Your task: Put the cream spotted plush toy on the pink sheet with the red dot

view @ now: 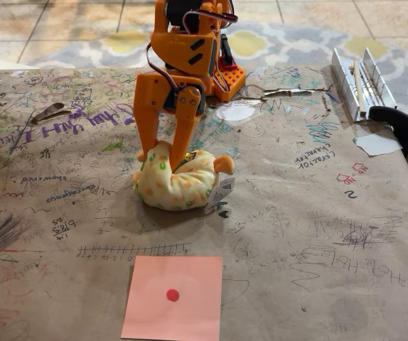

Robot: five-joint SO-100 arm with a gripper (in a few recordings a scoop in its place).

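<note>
Pressing down into the cream spotted plush toy, the orange gripper is seen in the fixed view with its two fingers planted on the toy's upper side, one at the left edge and one near the middle, and a fold of the soft fabric is bunched up between them, so the toy is judged to be grasped. The toy is seen resting on the brown paper-covered table, which is covered with pen scribbles and doodles, and a white fabric tag is shown sticking out at the toy's right side. The pink sheet with the red dot is laid flat nearer the camera, below the toy in the picture and apart from it, with a strip of scribbled paper visible between them; nothing is resting on it. A white metal rail is placed at the table's far right, and a patterned grey-and-yellow rug is seen on the tiled floor beyond.
</note>
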